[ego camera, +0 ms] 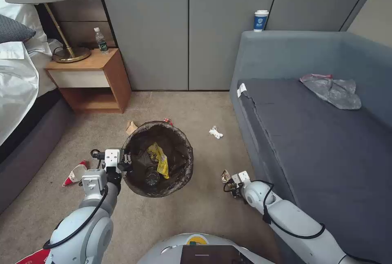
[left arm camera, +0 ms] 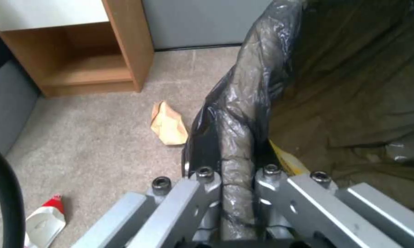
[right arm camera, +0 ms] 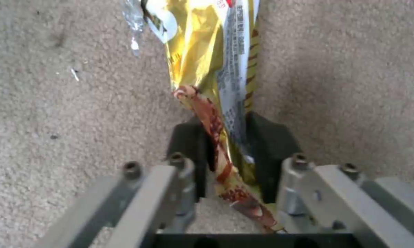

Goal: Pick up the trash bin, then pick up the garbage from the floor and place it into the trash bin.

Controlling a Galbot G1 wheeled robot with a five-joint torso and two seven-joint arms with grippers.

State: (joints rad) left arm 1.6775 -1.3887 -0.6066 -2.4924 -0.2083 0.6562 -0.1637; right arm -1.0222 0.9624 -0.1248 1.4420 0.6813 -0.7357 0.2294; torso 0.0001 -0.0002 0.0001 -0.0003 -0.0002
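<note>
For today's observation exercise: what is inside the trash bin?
Inside the trash bin, on its dark liner, lie a yellow wrapper and a dark round item. Whatever lies beneath them is hidden.

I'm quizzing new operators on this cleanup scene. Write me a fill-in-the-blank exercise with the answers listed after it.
1. The left gripper is shut on the bag-covered rim of the ____.
2. The right gripper is closing on a gold snack ____.
3. A yellow wrapper already lies ____ the trash bin.
4. The white tissue lies on the carpet between the trash bin and the grey ____.

Missing words: trash bin; wrapper; inside; sofa
</note>
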